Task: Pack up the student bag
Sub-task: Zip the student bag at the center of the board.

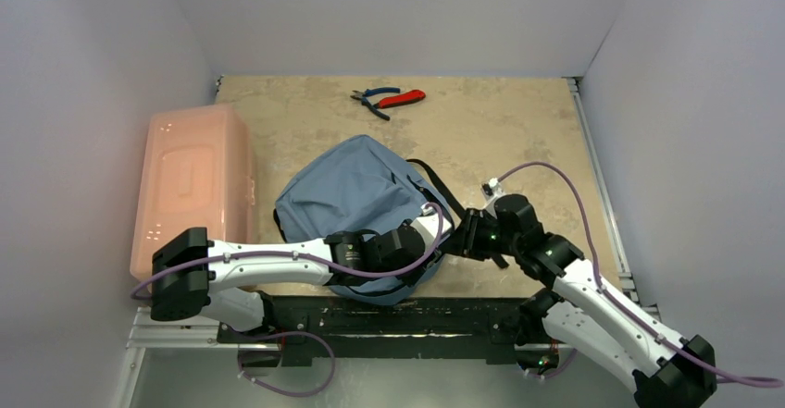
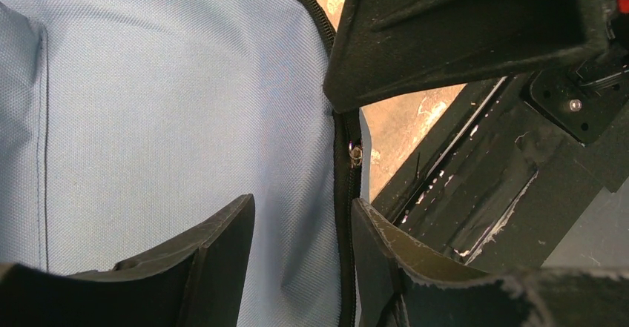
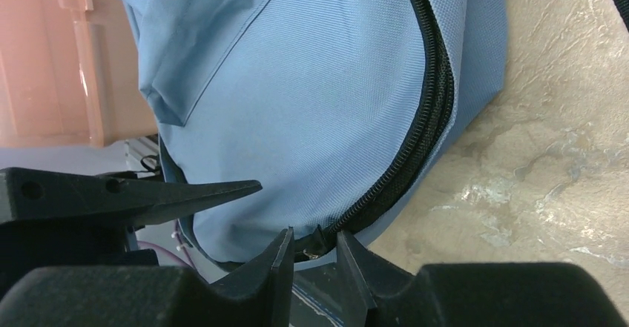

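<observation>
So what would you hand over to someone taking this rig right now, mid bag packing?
Left gripper: open, fingers apart over the student bag at its near edge, beside the zip.
Right gripper: jaws narrow, with the zip pull between them; a firm pinch cannot be confirmed.
The bag lies mid-table, with the pink box to its left and the pliers at the far edge.
Done: both grippers are at the zip, which looks partly open where visible.
Left: probably opening the zip, then packing. The bag's contents are not visible.
</observation>
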Action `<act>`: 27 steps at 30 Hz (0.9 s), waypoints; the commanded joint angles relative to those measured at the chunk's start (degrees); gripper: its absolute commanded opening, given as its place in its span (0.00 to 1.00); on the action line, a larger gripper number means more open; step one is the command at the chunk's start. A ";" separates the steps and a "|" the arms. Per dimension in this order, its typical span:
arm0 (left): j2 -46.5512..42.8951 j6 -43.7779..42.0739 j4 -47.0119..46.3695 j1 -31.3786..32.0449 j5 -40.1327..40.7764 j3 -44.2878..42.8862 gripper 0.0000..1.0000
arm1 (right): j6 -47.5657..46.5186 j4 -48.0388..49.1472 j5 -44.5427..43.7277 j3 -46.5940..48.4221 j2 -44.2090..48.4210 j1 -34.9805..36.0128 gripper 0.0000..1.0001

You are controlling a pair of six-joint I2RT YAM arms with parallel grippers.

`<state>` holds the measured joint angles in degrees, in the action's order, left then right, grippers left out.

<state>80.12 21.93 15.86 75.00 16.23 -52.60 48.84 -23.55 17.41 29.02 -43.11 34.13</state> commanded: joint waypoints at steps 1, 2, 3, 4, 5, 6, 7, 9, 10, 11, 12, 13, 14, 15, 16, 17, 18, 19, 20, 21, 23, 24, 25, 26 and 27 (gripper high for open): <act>-1.81 0.91 -2.35 -0.51 -0.56 0.62 0.50 | -0.71 -0.03 0.33 2.17 2.18 0.41 0.31; -1.81 0.92 -2.36 -0.55 -0.63 0.65 0.50 | -0.53 1.00 0.39 1.92 1.80 0.38 0.31; -1.88 0.95 -2.28 -0.56 -0.67 0.65 0.50 | -0.32 2.02 0.54 1.52 1.28 0.42 0.30; -1.94 1.00 -2.20 -0.56 -0.67 0.66 0.50 | -0.10 3.04 0.83 1.22 0.68 0.46 0.29; -2.12 1.07 -2.00 -0.56 -0.67 0.66 0.50 | 0.06 3.72 1.05 1.14 0.22 0.46 0.29; -2.30 1.16 -1.91 -0.56 -0.67 0.75 0.50 | 0.11 4.23 1.19 1.07 -0.01 0.49 0.28; -2.52 1.24 -1.87 -0.56 -0.63 0.93 0.50 | 0.07 4.66 1.18 1.00 0.08 0.49 0.28; -2.84 1.51 -2.11 -0.56 -0.66 1.31 0.50 | -0.20 5.02 0.90 0.99 0.44 0.46 0.26; -2.86 1.53 -2.21 -0.56 -0.67 1.37 0.50 | -0.34 5.19 0.88 0.96 0.56 0.49 0.24; -2.79 1.55 -2.17 -0.56 -0.79 1.34 0.50 | -0.51 5.26 0.94 1.03 0.45 0.47 0.23; -2.65 1.54 -2.22 -0.56 -0.88 1.21 0.50 | -0.76 5.33 1.19 1.00 0.29 0.48 0.22; -2.54 1.54 -2.26 -0.56 -0.97 1.11 0.50 | -0.96 5.54 1.48 0.93 0.08 0.50 0.20; -2.51 1.53 -2.26 -0.56 -1.02 1.17 0.50 | -1.02 5.92 1.75 0.64 -0.07 0.49 0.20; -2.43 1.53 -2.31 -0.64 -1.02 1.18 0.50 | -0.95 6.44 1.94 0.11 -0.22 0.50 0.20; -2.36 1.53 -2.40 -0.63 -1.09 1.16 0.50 | -0.94 7.06 2.15 -0.61 -0.37 0.49 0.20; -2.34 1.46 -2.40 -0.65 -1.11 1.04 0.50 | -0.94 7.76 2.44 -1.15 -0.67 0.44 0.20; -2.33 1.37 -2.33 -0.65 -1.19 1.03 0.50 | -0.98 8.48 2.70 -1.68 -1.00 0.46 0.20; -2.26 1.32 -2.30 -0.65 -1.26 1.01 0.50 | -1.13 9.31 3.13 -2.11 -1.15 0.46 0.20; -2.25 1.33 -2.32 -0.65 -1.28 1.01 0.50 | -1.26 10.26 3.68 -2.53 -1.38 0.45 0.20; -2.20 1.28 -2.32 -0.69 -1.36 1.05 0.50 | -1.41 11.22 4.18 -2.93 -1.45 0.48 0.20; -2.09 1.29 -2.31 -0.78 -1.50 1.09 0.50 | -1.63 12.42 4.76 -3.53 -1.96 0.50 0.20; -2.07 1.31 -2.32 -0.82 -1.59 1.05 0.50 | -1.76 12.59 4.94 -3.79 -2.45 0.48 0.20; -2.02 1.31 -2.22 -0.89 -1.63 0.97 0.50 | -1.81 12.73 5.26 -4.05 -2.95 0.47 0.21; -2.05 1.27 -2.28 -0.95 -1.70 1.05 0.50 | -1.89 12.90 5.42 -4.38 -3.40 0.50 0.23; -2.06 1.27 -2.32 -0.99 -1.72 1.01 0.50 | -2.03 13.29 5.68 -4.73 -3.64 0.50 0.25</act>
<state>79.02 22.52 15.44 74.54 15.11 -51.62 48.36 -14.17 20.73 25.39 -45.65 34.39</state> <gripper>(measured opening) 0.498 0.219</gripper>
